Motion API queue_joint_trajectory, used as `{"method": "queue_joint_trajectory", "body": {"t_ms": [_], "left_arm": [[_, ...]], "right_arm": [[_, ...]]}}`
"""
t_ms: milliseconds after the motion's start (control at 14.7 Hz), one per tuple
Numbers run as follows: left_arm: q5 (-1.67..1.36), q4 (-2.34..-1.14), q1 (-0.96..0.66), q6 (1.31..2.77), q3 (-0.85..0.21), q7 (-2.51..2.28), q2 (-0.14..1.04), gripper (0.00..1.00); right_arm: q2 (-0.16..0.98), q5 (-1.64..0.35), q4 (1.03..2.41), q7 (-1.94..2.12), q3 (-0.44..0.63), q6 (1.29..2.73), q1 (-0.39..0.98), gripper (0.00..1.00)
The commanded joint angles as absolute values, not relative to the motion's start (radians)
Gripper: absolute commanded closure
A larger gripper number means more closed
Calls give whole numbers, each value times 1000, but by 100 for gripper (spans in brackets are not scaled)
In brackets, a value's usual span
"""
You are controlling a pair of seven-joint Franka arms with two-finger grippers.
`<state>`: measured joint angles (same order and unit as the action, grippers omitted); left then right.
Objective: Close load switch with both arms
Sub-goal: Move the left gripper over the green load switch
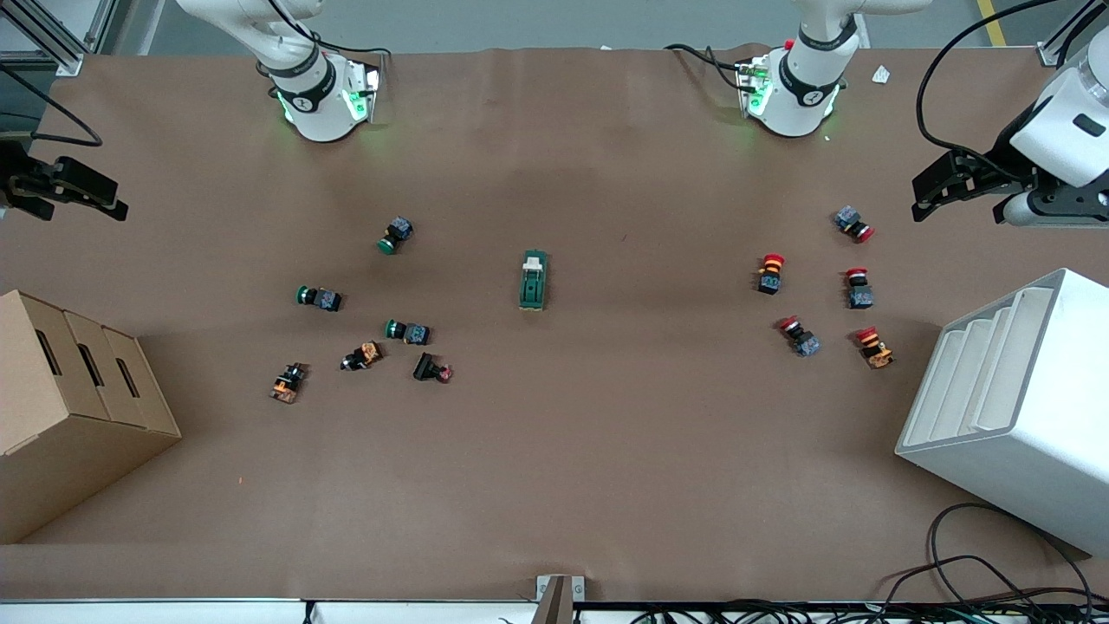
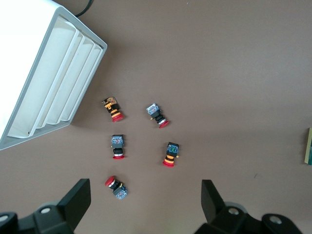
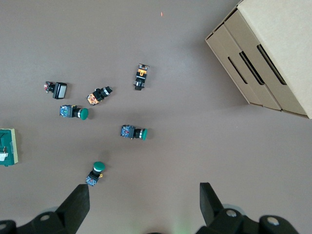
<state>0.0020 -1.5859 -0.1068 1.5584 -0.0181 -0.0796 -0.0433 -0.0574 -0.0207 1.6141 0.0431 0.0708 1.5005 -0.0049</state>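
The load switch [image 1: 534, 280], a dark green block with a cream lever at the end toward the robots' bases, lies on the brown table mid-way between the two arms. Its edge shows in the right wrist view [image 3: 9, 146] and in the left wrist view [image 2: 309, 146]. My left gripper [image 1: 920, 199] is open and empty, up in the air over the table's left-arm end, above the red pushbuttons [image 2: 145, 195]. My right gripper [image 1: 113, 198] is open and empty, up over the table's right-arm end, above the green pushbuttons [image 3: 145, 197]. Both are well away from the switch.
Green, orange and black pushbuttons [image 1: 407, 331] lie scattered toward the right arm's end, and red pushbuttons [image 1: 771, 273] toward the left arm's end. A cardboard box [image 1: 78, 390] stands at the right arm's end, a white slotted rack [image 1: 1014, 399] at the left arm's end.
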Motion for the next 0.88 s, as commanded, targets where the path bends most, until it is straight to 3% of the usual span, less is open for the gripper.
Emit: {"method": "queue_joint_trajectory", "body": {"t_ms": [0,408,816], "left_arm": [[14,-1562,-112,1540,-20,-83,-35,0],[5,-1474,-130,1511,-135,-112,37,0],[23,-1502,-138,1617,-394,-512,147,0]], "right_arm": [[-72,-31,1629,31,67,1500,-5,0],[-72,-31,1625,31,67,1496,-5,0],[-3,-18,1588,25,67,1505,-9,0]]}}
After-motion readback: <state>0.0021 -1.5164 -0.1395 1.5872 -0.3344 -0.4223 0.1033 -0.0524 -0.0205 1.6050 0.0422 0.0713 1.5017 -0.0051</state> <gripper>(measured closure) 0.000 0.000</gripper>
